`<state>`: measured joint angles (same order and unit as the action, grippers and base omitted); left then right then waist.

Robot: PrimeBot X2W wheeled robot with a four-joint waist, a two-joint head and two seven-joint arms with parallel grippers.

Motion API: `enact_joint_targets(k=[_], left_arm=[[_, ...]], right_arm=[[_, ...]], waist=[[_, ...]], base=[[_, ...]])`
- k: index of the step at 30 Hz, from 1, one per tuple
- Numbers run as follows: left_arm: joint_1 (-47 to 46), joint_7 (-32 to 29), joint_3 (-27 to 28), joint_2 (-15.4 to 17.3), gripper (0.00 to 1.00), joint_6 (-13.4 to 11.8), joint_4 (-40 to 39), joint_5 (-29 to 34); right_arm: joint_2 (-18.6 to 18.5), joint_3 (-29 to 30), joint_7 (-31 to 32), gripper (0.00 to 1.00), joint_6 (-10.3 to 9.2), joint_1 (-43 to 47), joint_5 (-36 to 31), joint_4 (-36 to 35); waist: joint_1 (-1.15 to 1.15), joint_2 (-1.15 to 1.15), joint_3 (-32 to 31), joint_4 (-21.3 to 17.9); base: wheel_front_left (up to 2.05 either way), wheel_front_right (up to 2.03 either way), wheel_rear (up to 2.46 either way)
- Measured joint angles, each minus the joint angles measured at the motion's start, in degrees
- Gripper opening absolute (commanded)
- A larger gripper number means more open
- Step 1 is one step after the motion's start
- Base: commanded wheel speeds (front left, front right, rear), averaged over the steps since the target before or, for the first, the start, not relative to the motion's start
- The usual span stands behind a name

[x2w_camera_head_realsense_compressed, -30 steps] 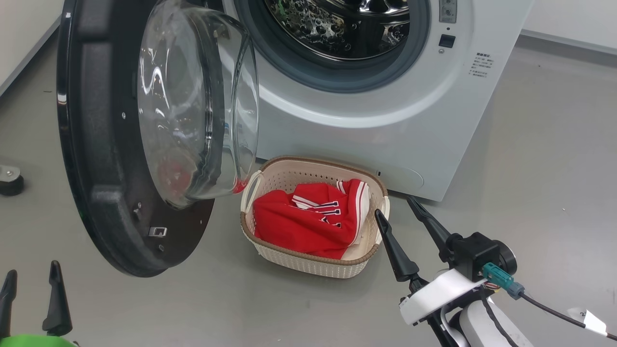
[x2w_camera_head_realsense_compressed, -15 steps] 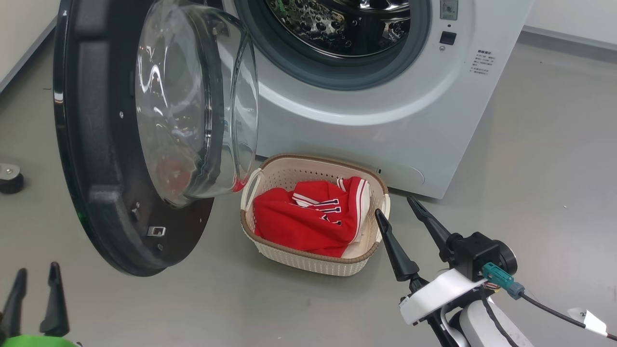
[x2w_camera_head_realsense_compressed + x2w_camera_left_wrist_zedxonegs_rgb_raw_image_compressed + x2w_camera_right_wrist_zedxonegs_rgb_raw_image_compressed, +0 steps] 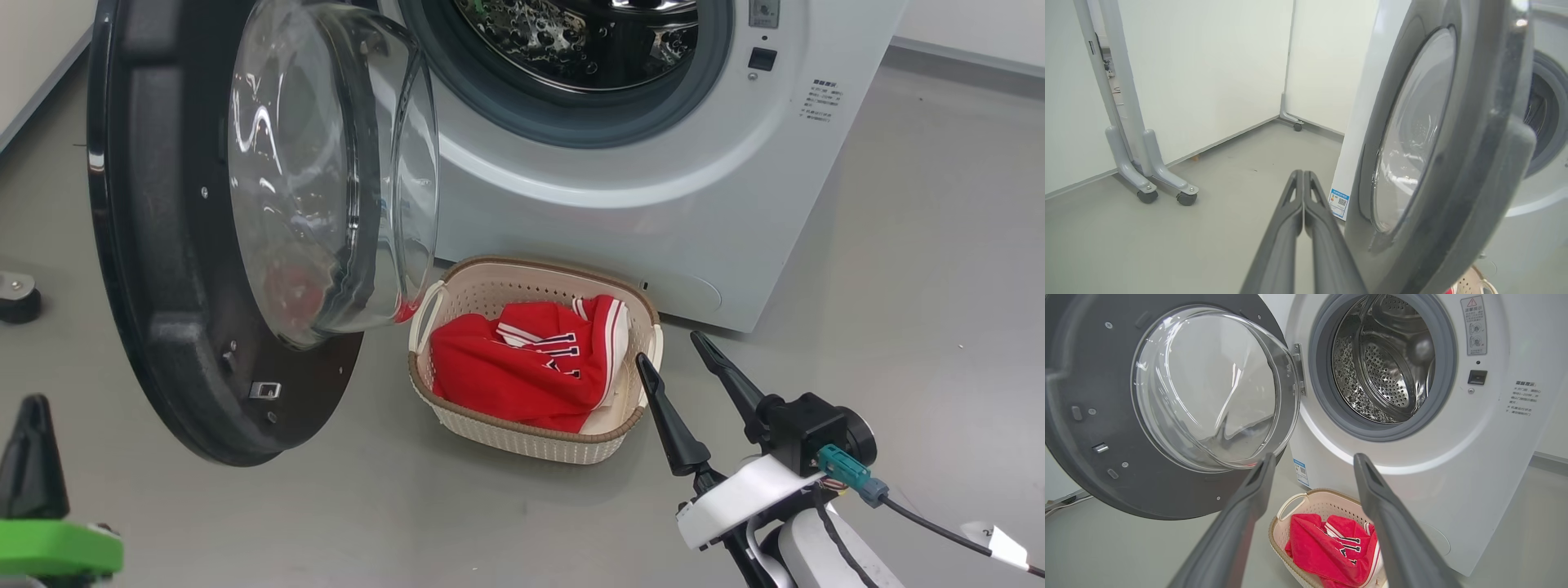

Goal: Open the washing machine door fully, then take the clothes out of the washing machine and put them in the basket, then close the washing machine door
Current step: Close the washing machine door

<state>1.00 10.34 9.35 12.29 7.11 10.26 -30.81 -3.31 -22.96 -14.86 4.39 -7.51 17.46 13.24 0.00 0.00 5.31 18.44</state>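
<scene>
The washing machine (image 3: 653,204) stands with its door (image 3: 163,245) swung out to the left, the glass bowl facing the steel drum (image 3: 571,33), whose visible part is bare. Red clothes (image 3: 506,367) lie in the cream basket (image 3: 531,265) on the floor in front of the machine. My left gripper (image 3: 34,402) is at the lower left, shut on nothing, in front of and left of the door's outer rim (image 3: 1474,163); its fingers (image 3: 1303,173) press together. My right gripper (image 3: 668,349) is open just right of the basket, pointing at the machine (image 3: 1494,457), with the clothes (image 3: 1323,551) below its fingers.
A small black caster (image 3: 16,298) sits on the grey floor at the far left. White partition panels on wheeled grey feet (image 3: 1147,179) stand left of the machine. A cable with a teal plug (image 3: 849,474) hangs from my right wrist.
My left gripper's fingers have closed together and it has risen a little. The right arm, door, basket and clothes stay put; the camera shifted slightly.
</scene>
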Motion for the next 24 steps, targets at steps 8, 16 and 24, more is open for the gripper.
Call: enact_joint_targets(k=[8, 16, 24], left_arm=[[-5.9, -6.2, 3.7, -1.7, 0.0, 0.0, -0.5, -16.7], [-11.1, -18.4, 9.5, -6.4, 0.0, 0.0, 0.9, -38.6], [-13.4, -30.0, 14.0, -9.0, 0.0, -5.2, 2.8, -54.4]], right_arm=[[0.0, -0.1, 0.0, 1.0, 0.0, 0.0, 0.0, 0.0], [0.0, -0.2, 0.0, 1.0, -0.01, 0.0, 0.0, 0.0], [0.0, -0.7, 0.0, 1.0, -0.44, -0.2, 0.0, -0.3]], waist=[[0.0, 0.0, 0.2, 0.1], [0.0, 0.0, 0.6, -0.2], [0.0, 0.0, 1.7, -0.6]], base=[[0.0, 0.0, 0.0], [0.0, 0.0, 0.0], [0.0, 0.0, 0.0]])
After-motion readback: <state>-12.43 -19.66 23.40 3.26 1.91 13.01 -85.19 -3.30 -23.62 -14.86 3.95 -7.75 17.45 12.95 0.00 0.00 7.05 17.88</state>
